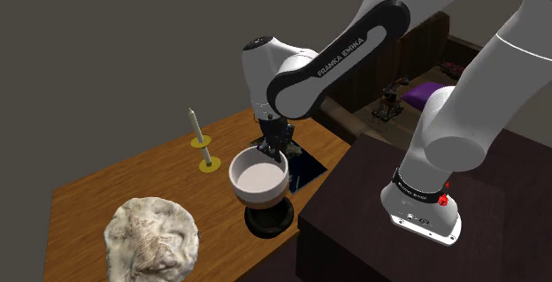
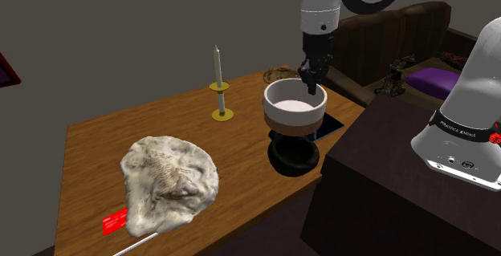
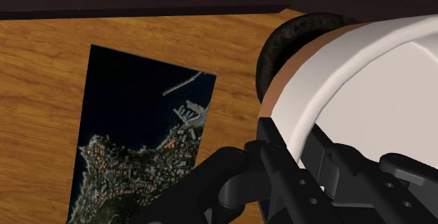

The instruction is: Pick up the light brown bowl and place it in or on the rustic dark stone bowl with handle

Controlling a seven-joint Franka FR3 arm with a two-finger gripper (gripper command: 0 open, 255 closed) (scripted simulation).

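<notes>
Wooden tabletop against a dark grey wall. Black gripper clamped on the rim of the light brown bowl, white inside, held directly above the dark stone bowl near the table's edge, beside the stand. In the shoulder view, candle at 10 o'clock of the bowls, pale rock at 8 o'clock, bare wood between them. Dark aerial photo flat on the wood just beside the bowls.
</notes>
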